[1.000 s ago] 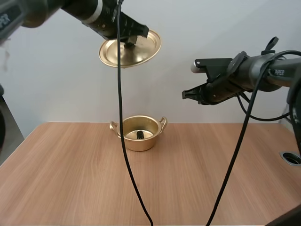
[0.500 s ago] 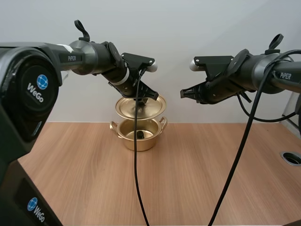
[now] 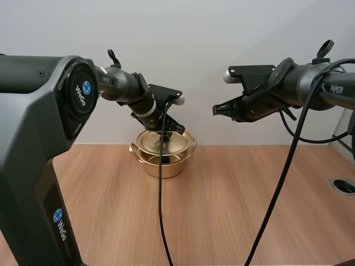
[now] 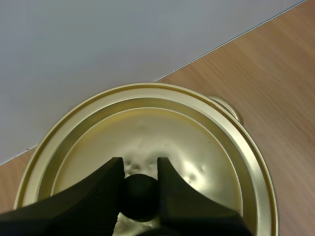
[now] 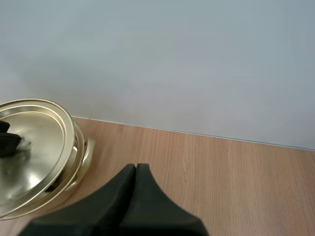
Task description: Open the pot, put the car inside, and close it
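A golden pot [image 3: 164,164] stands at the back middle of the wooden table. Its golden lid [image 3: 165,142] lies on the pot's rim, or just above it; I cannot tell which. My left gripper [image 3: 166,132] is shut on the lid's black knob [image 4: 140,195], which its two fingers pinch above the ringed lid [image 4: 162,132]. The lid hides only part of the inside of the pot. My right gripper [image 3: 215,111] hangs high to the right of the pot, its fingers lying together as one dark wedge [image 5: 134,173], with the lid [image 5: 34,147] off to one side.
The wooden table [image 3: 222,210] stretches wide in front of the pot and to both sides. A round metal hole [image 3: 344,186] sits at its right edge. A pale wall rises behind the table's back edge.
My left arm brought the lid down from high at the upper left onto the pot, but the small dark thing inside still shows. The right arm hardly moved.
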